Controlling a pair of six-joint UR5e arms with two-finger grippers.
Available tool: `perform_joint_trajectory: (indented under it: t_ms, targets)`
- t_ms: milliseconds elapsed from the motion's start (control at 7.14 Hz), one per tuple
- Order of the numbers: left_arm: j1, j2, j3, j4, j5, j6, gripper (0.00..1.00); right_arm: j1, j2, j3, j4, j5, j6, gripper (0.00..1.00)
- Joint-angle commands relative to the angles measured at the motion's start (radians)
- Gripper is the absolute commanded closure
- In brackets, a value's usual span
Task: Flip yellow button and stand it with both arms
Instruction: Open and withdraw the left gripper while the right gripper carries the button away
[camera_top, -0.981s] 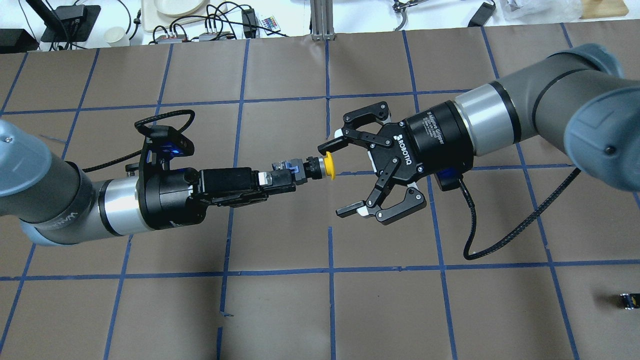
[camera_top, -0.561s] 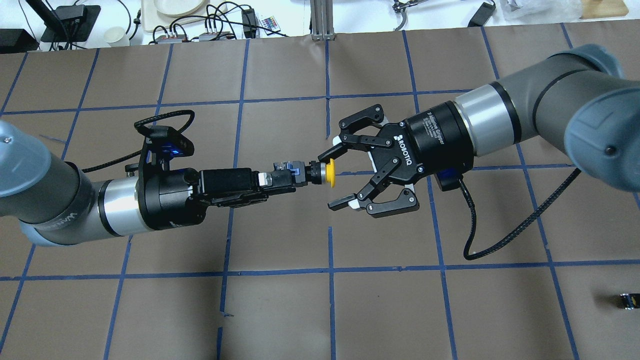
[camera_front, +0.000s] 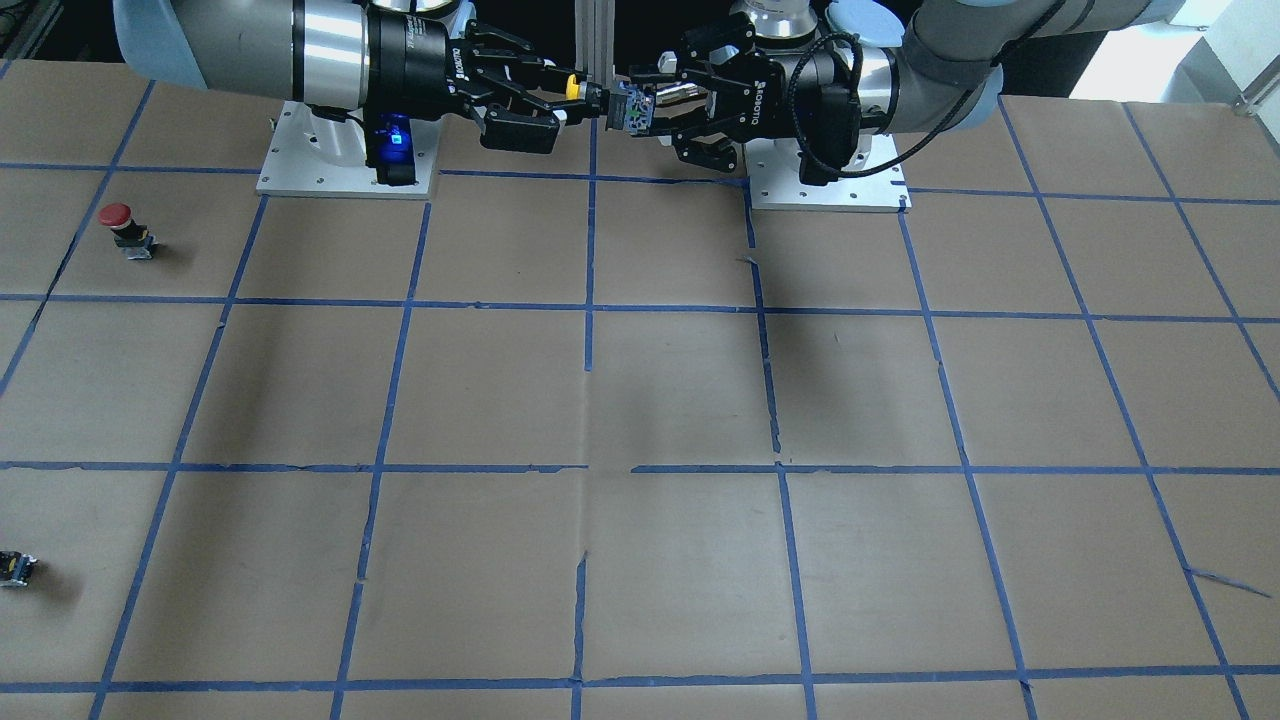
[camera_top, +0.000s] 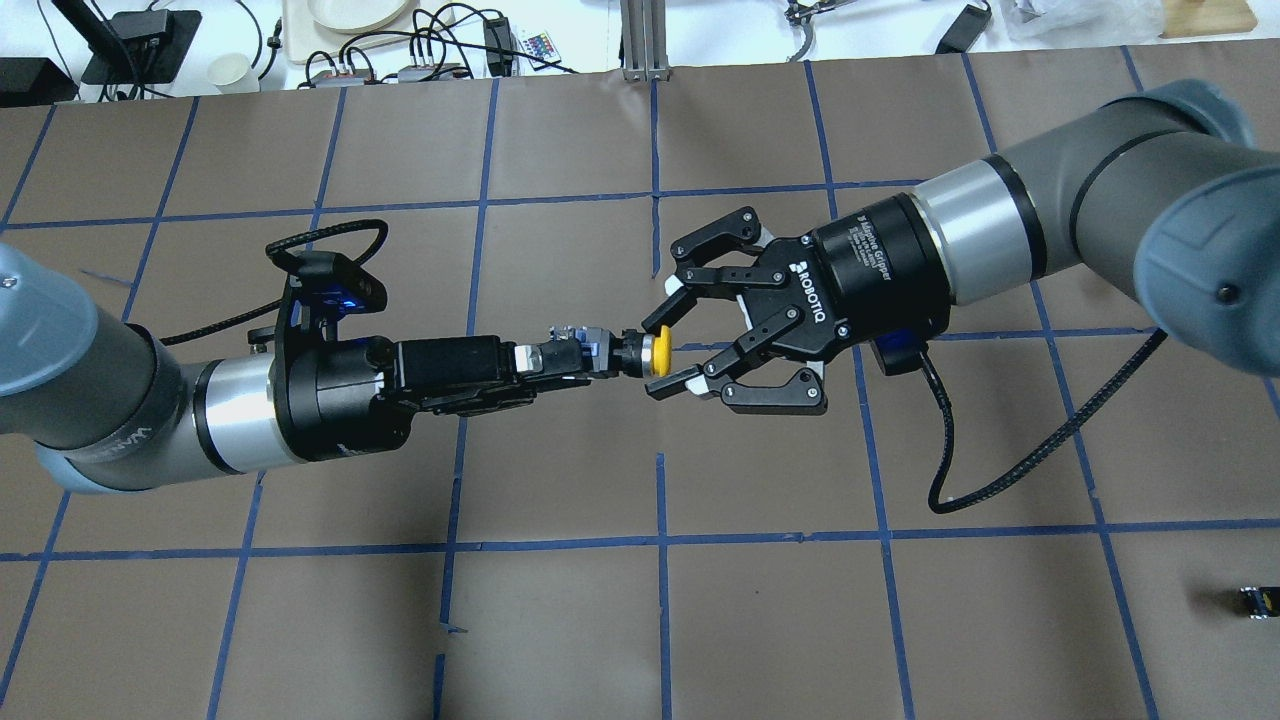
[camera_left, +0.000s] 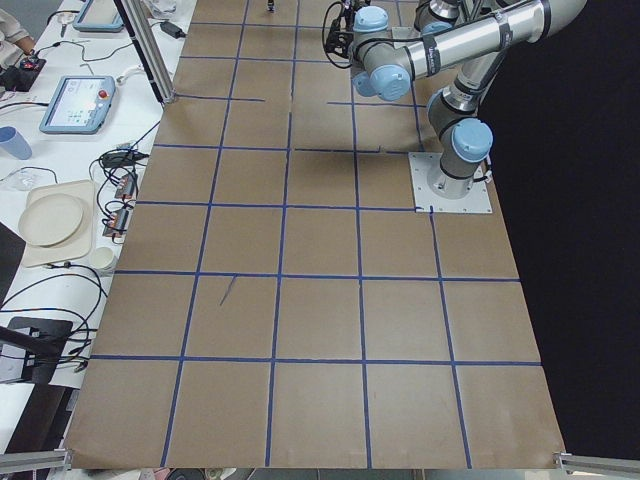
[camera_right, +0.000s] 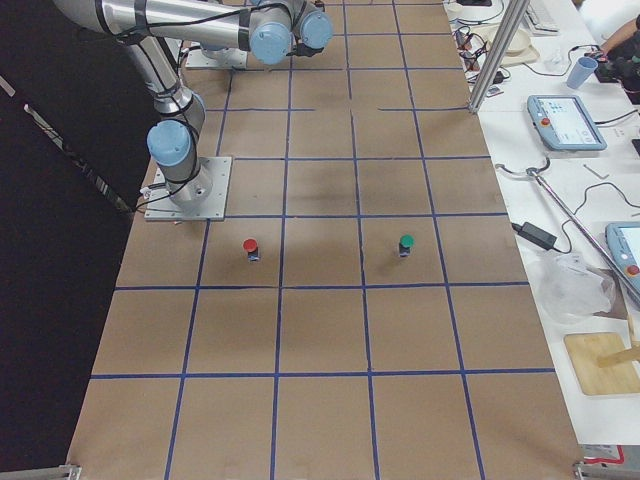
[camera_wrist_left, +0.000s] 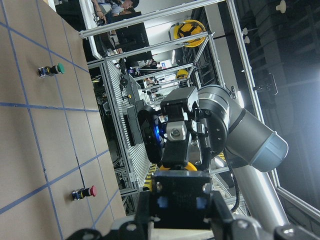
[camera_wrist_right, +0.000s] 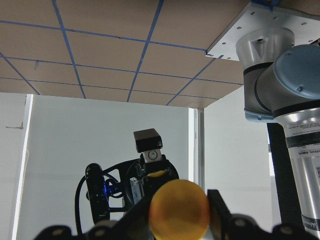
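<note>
- Overhead exterior view: the left gripper has its fingers clamped on the black and grey body of the yellow button. It holds the button level in the air above the brown worktop, near the middle.
- The yellow cap points sideways at the right gripper.
- The right gripper's fingers are spread, one on each side of the cap and just beside it. I cannot tell whether they touch it.
- The two arms face each other tip to tip along one line.
- A red-capped button stands upright on the worktop on the robot's right side, and a green-capped button stands well apart from it.
- The base of the red-capped button shows at the overhead view's right edge.
- On the white bench beyond the worktop sit a paper cup and a pale plate. I cannot tell what the cup holds.
</note>
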Motion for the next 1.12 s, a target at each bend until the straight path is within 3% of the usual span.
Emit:
perform_joint_trajectory:
  t_ms: [0,280,420,701,981]
  targets:
    - [0.000,0.000,0.000,0.000,0.000,-0.007,0.07,-0.005,0.002,-0.002,0.000,0.000,0.003,0.96]
    - [0.023,0.000,0.014,0.002,0.015,-0.019,0.03,-0.029,0.005,-0.025,-0.003,-0.020,0.010,0.96]
    - [0.046,-0.012,0.056,0.000,0.032,-0.052,0.02,-0.090,0.005,-0.062,0.000,-0.099,0.007,0.96]
    - [0.136,-0.043,0.170,0.020,0.138,-0.172,0.01,-0.219,0.008,-0.108,-0.003,-0.304,-0.134,0.96]
    - [0.150,-0.142,0.227,0.067,0.157,-0.192,0.01,-0.310,0.040,-0.123,-0.046,-0.618,-0.422,0.96]
